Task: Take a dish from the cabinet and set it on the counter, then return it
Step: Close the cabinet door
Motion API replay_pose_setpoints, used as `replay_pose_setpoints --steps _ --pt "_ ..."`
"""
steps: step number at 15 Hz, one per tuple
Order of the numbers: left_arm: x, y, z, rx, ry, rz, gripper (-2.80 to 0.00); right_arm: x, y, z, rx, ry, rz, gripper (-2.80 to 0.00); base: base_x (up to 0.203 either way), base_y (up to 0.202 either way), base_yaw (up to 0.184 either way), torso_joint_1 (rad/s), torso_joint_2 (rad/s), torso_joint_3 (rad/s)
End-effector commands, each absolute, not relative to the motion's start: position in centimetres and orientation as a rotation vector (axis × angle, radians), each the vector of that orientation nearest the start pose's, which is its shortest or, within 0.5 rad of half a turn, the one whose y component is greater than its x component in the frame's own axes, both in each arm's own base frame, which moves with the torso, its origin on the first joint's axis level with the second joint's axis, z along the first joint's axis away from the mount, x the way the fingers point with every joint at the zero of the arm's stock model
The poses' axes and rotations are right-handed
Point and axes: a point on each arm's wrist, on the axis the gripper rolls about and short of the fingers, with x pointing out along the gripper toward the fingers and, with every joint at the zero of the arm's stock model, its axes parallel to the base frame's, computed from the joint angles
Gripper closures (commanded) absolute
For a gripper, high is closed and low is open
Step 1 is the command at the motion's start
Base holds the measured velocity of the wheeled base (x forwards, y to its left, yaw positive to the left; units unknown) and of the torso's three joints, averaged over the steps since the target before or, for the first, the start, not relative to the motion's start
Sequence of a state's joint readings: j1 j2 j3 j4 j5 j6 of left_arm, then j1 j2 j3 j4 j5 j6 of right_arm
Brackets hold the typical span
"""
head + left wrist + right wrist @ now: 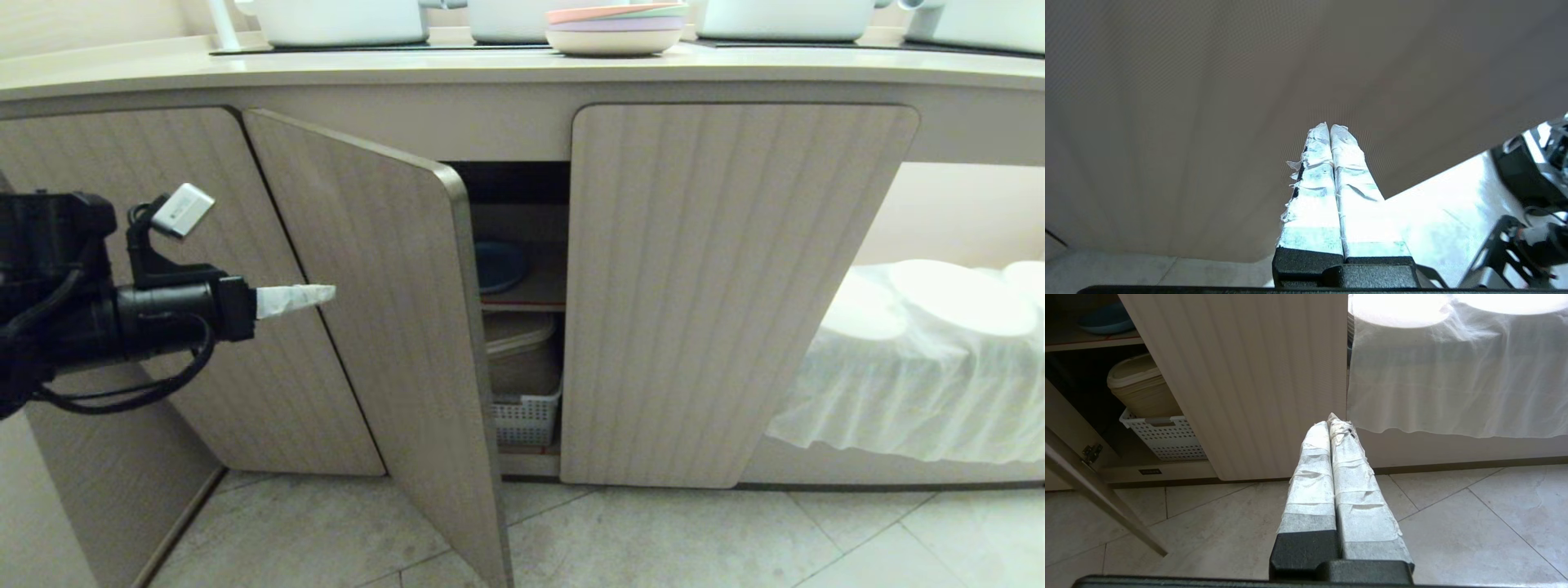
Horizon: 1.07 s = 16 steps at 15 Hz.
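Observation:
The dish is a blue plate on the cabinet's upper inner shelf, seen through the gap beside the half-open ribbed door; it also shows in the right wrist view as the dish. My left gripper is shut and empty, its taped tips level against the outer face of that open door; the left gripper sees only door surface ahead. The right gripper is shut and empty, low over the floor facing the closed door. The counter runs above the cabinet.
A pink-topped stack of pastel plates and white pots stand on the counter. Under the shelf are a beige lidded container and a white perforated basket. A white cloth drapes over things at the right. The floor is tiled.

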<state>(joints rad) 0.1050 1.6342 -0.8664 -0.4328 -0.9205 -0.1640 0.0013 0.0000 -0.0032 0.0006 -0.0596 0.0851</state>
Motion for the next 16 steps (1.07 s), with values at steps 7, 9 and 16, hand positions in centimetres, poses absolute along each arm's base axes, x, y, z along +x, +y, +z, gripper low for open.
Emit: replay_pose_setpoints --steps 7,9,16 --pt "31.5 -2.7 19.3 -0.278 0.298 -0.757 0.00 -2.3 -0.1 7.6 0.086 -0.006 -0.058 0.00 0.000 0.000 0.000 0.000 0.00 0.000" --pt "32.3 -3.3 18.9 -0.269 0.294 -0.711 0.00 -2.3 -0.1 7.6 0.086 -0.006 -0.058 0.00 0.000 0.000 0.000 0.000 0.00 0.000" --pt "35.3 -4.2 18.8 -0.229 0.186 -0.525 0.00 -2.3 -0.1 7.6 0.086 -0.006 -0.058 0.00 0.000 0.000 0.000 0.000 0.00 0.000"
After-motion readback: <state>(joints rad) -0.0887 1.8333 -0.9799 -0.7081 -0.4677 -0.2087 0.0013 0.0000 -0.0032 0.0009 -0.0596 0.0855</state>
